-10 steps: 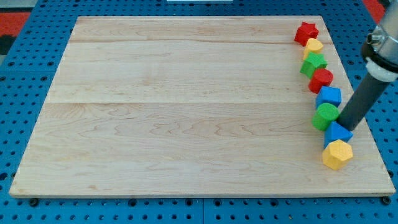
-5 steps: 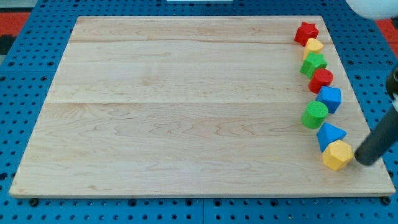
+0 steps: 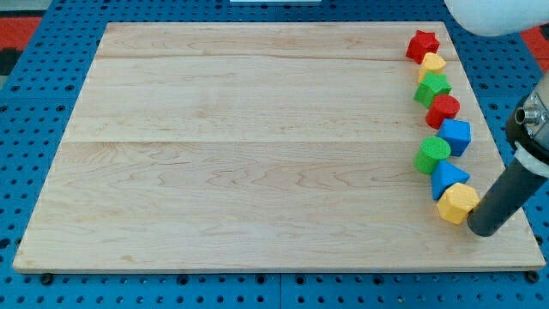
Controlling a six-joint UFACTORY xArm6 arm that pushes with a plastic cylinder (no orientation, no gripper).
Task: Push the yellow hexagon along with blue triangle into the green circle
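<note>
The yellow hexagon (image 3: 456, 203) lies near the board's lower right corner, touching the blue triangle (image 3: 446, 178) just above it. The green circle (image 3: 431, 155) sits just up-left of the triangle, touching or nearly touching it. My tip (image 3: 480, 228) is at the hexagon's lower right side, against or very close to it; the dark rod rises up and to the right.
A column of blocks runs up the right edge: a blue block (image 3: 455, 136), a red circle (image 3: 443, 110), a green star (image 3: 431, 88), a small yellow block (image 3: 433, 63), a red star (image 3: 422, 44). The wooden board's (image 3: 257, 146) right edge is close by.
My tip moved from beside the green circle down and around to the hexagon's lower right. The hexagon and triangle shifted up-left toward the green circle, which slid slightly left.
</note>
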